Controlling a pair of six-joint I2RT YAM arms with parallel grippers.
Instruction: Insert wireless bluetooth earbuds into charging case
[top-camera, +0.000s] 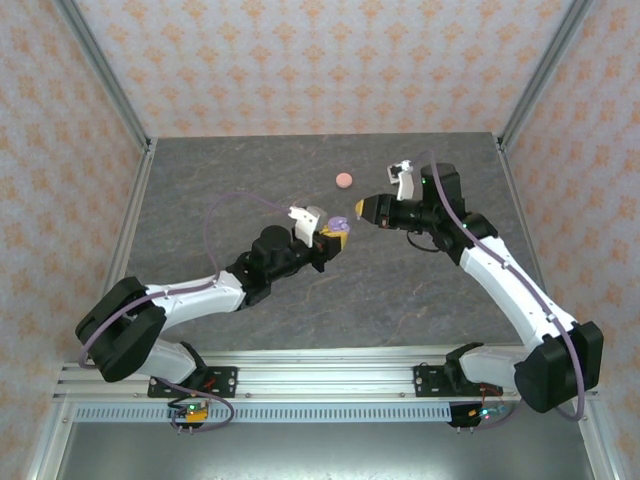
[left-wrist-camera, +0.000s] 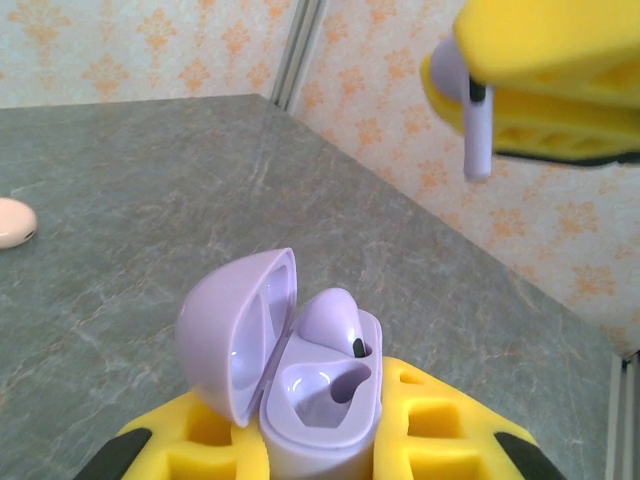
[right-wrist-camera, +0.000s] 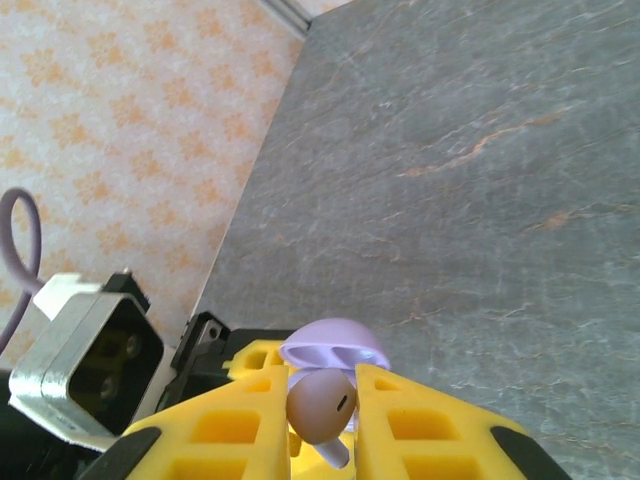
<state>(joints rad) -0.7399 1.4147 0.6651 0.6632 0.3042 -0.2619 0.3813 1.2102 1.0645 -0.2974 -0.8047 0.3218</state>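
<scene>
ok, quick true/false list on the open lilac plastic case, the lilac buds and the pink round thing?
1. The left gripper holds the round lilac plastic charging case with its lid open. True.
2. Both slots of that case are empty. False: a seated lilac bud fills one; the other slot is empty.
3. The right gripper pinches a small lilac plastic earbud. True.
4. A gripper holds the pink case. False: the salmon-pink round case lies on the grey stone-look table, apart from both arms.
</scene>
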